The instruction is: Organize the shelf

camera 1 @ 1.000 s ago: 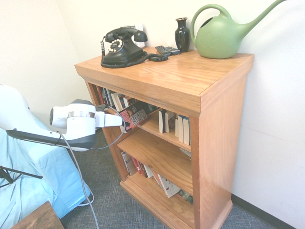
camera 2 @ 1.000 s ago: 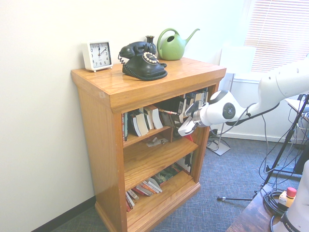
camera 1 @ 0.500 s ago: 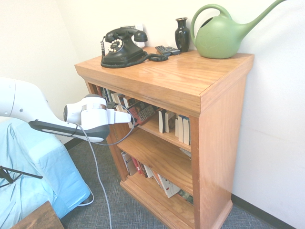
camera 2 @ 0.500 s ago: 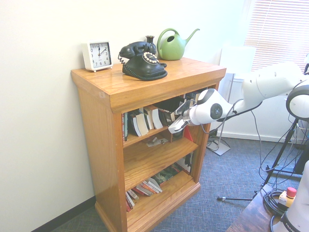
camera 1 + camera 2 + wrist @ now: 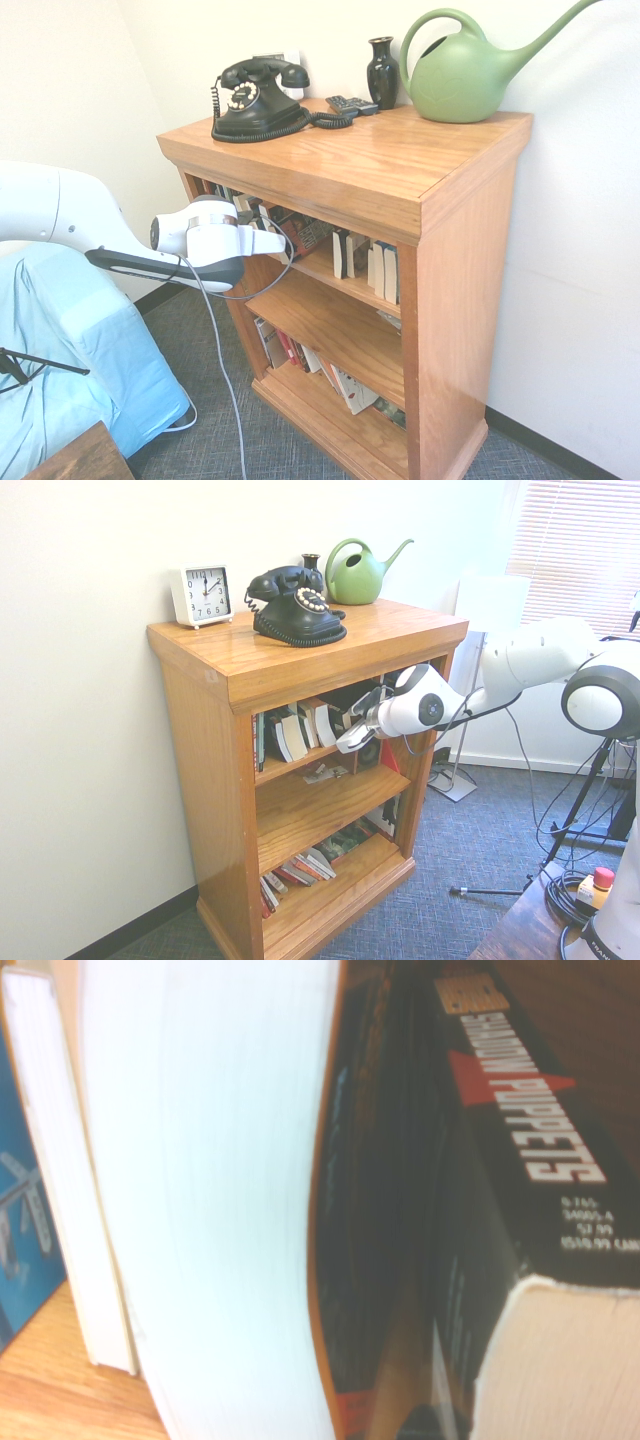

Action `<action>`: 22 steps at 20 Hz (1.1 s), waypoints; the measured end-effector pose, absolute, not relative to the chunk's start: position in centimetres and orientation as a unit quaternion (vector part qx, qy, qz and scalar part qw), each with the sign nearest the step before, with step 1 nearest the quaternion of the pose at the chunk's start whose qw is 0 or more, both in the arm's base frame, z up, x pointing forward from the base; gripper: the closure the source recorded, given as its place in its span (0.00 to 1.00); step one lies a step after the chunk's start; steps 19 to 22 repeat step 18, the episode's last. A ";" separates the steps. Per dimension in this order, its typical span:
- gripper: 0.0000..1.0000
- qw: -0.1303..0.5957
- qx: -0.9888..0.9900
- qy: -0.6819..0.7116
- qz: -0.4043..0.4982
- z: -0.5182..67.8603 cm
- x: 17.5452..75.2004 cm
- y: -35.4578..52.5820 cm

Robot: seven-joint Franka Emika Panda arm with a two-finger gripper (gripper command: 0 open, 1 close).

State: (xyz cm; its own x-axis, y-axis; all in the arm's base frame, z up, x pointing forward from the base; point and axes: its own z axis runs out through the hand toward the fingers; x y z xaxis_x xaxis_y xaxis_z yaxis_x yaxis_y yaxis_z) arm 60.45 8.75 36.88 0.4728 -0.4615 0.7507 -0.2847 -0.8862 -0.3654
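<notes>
The oak shelf [image 5: 335, 158] carries a black telephone [image 5: 300, 610], white clock [image 5: 202, 596], dark vase [image 5: 382, 74], remotes [image 5: 352, 106] and green watering can [image 5: 462, 78] on top, books [image 5: 300, 728] inside.

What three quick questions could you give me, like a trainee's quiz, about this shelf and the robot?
1. True or false: the watering can stands on the shelf's top.
2. Which is nearest the clock: A the vase, B the phone, C the watering can?
3. Fill in: the book seen by the wrist camera reads "Shadow ____".

Key: 1 true; 2 B; 3 Puppets.
</notes>
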 end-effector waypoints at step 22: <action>0.00 0.074 -0.873 0.178 -0.449 38.2 51.8 5.0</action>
